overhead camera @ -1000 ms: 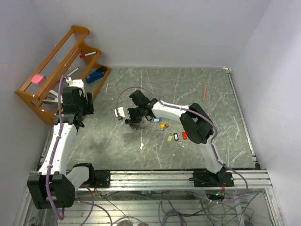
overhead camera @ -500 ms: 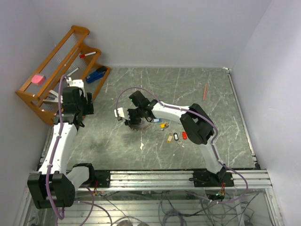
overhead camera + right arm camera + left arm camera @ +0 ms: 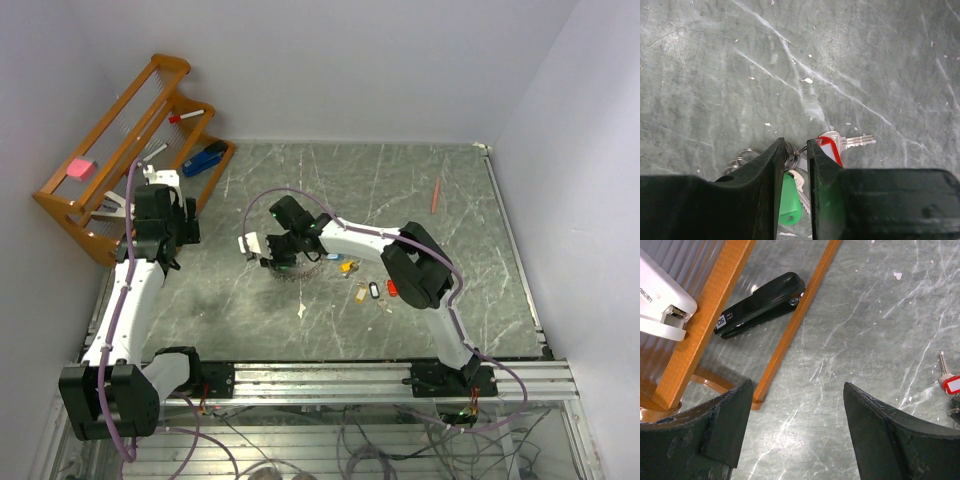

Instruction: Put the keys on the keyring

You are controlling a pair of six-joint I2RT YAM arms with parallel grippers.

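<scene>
The right gripper (image 3: 796, 144) hangs low over the grey-green marbled tabletop (image 3: 470, 300), left of centre. Its jaws stand almost together, with only a narrow slit between them. The keyring (image 3: 741, 158), a bunch of thin silvery wire loops, lies at the fingertips and one loop reaches into the slit. I cannot tell whether the jaws actually pinch it.

A small metal key with a red plastic tag (image 3: 832, 142) lies just beside the right fingertip at 2 o'clock, its blade pointing to 3 o'clock. A green plastic key tag (image 3: 788, 200) shows at 6 o'clock, partly hidden between the fingers.

In the overhead view, more loose keys lie at about 4 o'clock from that gripper. A blue-tagged key is nearest, then a yellow-tagged one. Past it, close together in a row, lie another yellow-tagged key (image 3: 360, 294), a black-and-white-tagged key (image 3: 374, 290) and a second red-tagged key (image 3: 391, 288).

The left gripper (image 3: 796, 390) is well apart, at the table's 9 o'clock edge. Its jaws are spread wide and hold nothing. Below it stands an orange wooden rack (image 3: 790, 325) with a black stapler (image 3: 760, 305) lying inside. A slim red pen (image 3: 436, 195) rests towards the table's 2 o'clock corner.
</scene>
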